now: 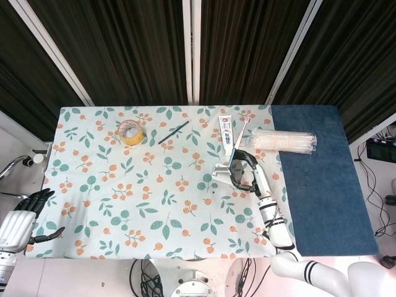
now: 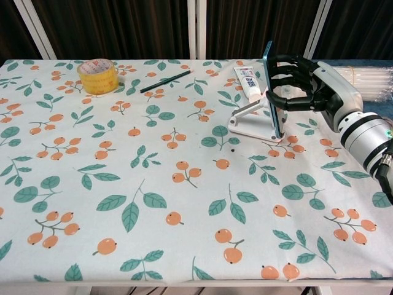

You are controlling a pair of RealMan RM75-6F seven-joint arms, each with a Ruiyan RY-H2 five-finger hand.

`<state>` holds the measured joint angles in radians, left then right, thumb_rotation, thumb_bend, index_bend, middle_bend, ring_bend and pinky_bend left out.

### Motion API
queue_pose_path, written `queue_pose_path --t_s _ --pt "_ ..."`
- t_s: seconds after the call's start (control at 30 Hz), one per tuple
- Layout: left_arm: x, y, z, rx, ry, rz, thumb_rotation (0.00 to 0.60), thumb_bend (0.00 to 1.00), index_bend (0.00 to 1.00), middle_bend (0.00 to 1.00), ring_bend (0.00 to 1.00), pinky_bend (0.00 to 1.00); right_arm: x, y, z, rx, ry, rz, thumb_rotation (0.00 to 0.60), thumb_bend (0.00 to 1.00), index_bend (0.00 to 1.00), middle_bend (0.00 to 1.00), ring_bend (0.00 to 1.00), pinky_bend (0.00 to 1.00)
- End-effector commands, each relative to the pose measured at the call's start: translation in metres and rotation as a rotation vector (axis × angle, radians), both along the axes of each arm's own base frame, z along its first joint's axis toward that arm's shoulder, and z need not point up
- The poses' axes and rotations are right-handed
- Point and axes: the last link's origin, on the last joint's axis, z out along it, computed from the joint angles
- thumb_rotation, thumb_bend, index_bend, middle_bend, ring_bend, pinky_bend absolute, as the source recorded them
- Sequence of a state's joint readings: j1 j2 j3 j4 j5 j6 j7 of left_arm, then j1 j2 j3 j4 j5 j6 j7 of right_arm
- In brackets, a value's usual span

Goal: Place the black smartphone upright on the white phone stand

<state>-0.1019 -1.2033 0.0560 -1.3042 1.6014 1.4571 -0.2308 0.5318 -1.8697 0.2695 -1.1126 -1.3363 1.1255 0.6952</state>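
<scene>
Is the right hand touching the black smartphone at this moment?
Touching. In the chest view, the right hand wraps its dark fingers around the edge of the black smartphone, which stands upright at the white phone stand.

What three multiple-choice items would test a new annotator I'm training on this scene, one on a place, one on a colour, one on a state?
1. Where does the roll of tape lie?
A. far left of the table
B. beside the stand
C. on the blue cloth

2. What colour is the cloth at the table's right end?
A. red
B. dark blue
C. yellow

3. What is the right hand doing?
A. resting empty on the table
B. holding the pen
C. holding the smartphone upright at the phone stand

Answers: 1 A, the tape sits far left, well away from the stand. 2 B, the head view shows dark blue. 3 C, its fingers wrap the phone's edges.
</scene>
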Motion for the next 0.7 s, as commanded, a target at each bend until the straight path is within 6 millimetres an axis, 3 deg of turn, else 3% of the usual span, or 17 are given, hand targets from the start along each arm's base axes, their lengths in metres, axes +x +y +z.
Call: queue_pose_path --t_s 0.03,0.17,0.7 --pt "-0.0004 -0.0002 0.0005 0.0 0.002 0.002 0.329 0.15 0.1 0.07 0.11 0.22 0.0006 -0.0001 -0.0002 0.011 0.005 0.005 0.6 0.25 0.23 0.18 0.18 0.0" --pt "-0.0005 -0.0002 0.0009 0.0 0.002 0.003 0.329 0.15 0.1 0.07 0.1 0.22 0.0008 0.0001 -0.0002 0.015 0.01 0.009 0.6 0.22 0.15 0.15 0.13 0.0" --pt "-0.0002 -0.0001 0.0006 0.0 0.002 0.003 0.329 0.15 0.1 0.07 0.1 0.22 -0.0003 0.0033 0.0048 0.008 0.028 0.045 0.6 0.14 0.0 0.0 0.0 0.0"
